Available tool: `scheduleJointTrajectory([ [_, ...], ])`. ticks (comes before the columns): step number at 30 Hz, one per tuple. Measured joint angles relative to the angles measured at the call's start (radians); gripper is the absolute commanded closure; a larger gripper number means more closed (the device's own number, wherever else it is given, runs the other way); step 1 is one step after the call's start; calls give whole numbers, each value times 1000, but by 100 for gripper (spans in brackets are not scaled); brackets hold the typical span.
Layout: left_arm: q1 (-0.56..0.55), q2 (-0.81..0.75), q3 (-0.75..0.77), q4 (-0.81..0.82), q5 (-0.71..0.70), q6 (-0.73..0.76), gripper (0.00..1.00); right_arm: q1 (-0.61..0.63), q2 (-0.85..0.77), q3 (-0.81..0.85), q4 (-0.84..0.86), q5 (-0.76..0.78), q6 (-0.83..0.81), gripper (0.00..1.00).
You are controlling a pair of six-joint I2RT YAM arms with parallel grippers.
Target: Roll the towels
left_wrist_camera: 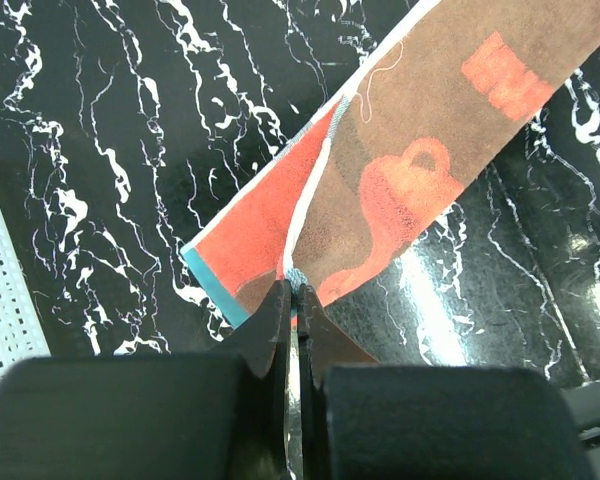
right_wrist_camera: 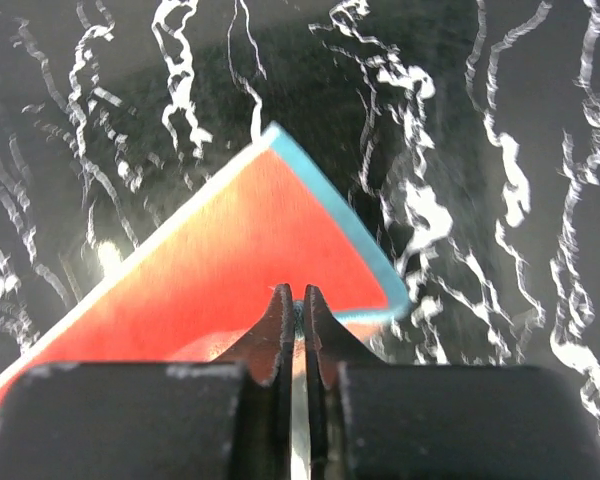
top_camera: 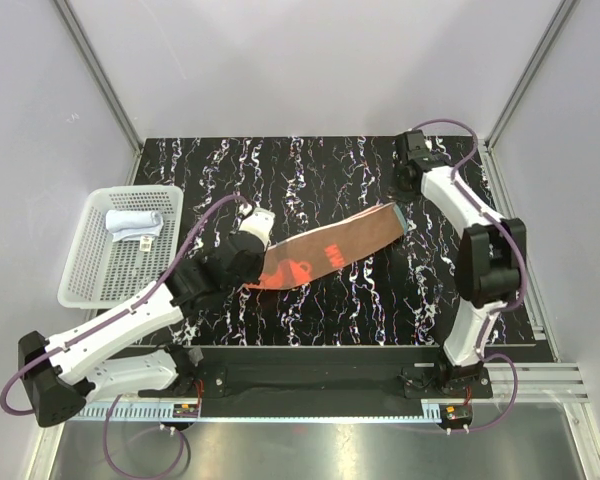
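The rust-brown towel [top_camera: 330, 250] with red-orange patches and a teal edge is held up stretched as a long folded strip over the middle of the table. My left gripper [top_camera: 252, 282] is shut on its near-left end, seen in the left wrist view [left_wrist_camera: 294, 290] pinching the towel [left_wrist_camera: 400, 190] at its teal corner. My right gripper [top_camera: 404, 218] is shut on its far-right end, and the right wrist view [right_wrist_camera: 297, 300] shows the red-orange towel corner [right_wrist_camera: 230, 260] between the jaws. The pale blue-white towel [top_camera: 132, 224] lies rolled in the white basket.
The white perforated basket [top_camera: 100, 280] stands at the left edge of the black marbled table [top_camera: 380, 310]. Its wall also shows in the left wrist view [left_wrist_camera: 0, 300]. Grey walls close in the back and sides.
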Motion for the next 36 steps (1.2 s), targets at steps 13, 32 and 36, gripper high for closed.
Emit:
scheduleJointTrajectory([
  [13,0,-220,176,-156,20,-19,100,4,-668,-264,-154,26,62,100],
  [32,266,92,311,-177,206,-32,100,-6,-629,-294,-237,100,143,100],
  [36,422,328,314,-145,254,-32,100,-41,-384,-286,-135,90,136,100],
])
